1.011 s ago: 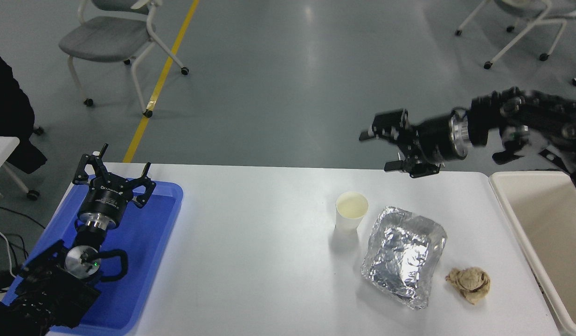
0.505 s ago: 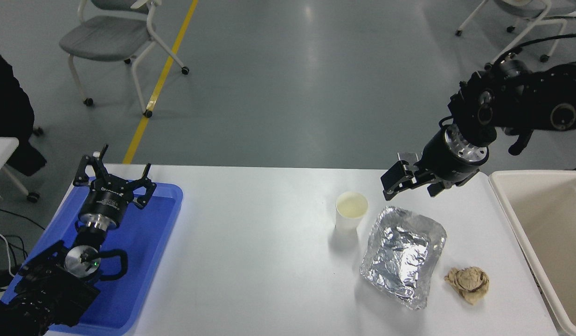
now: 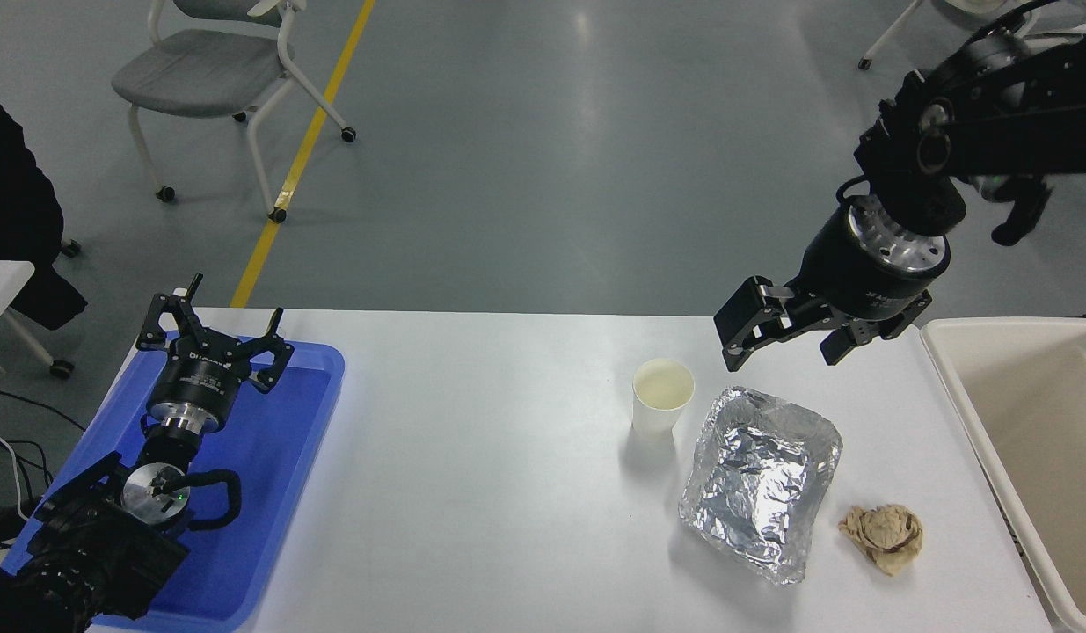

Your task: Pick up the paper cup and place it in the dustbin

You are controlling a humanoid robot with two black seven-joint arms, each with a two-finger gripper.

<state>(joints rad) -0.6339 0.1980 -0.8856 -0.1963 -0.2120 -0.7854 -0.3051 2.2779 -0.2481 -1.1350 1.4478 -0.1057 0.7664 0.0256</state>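
Approach step — my right gripper [image 3: 784,338], jaws apart and empty, hangs up-right of paper cup [image 3: 663,398]; I'd drop left, straddle its rim, clear of foil tray [image 3: 759,483].

high head view, facing down over table [image 3: 507,492]

Robotics lab or test hall. Evidence: wide grey glossy floor [image 3: 525,149] with yellow line [image 3: 301,154] painted across it; castered grey chairs [image 3: 217,70] standing loose in open space; white tabletop [image 3: 490,492] set as work station; black robot arm [image 3: 991,132] reaching over it; cables [image 3: 6,448] trailing at left edge.
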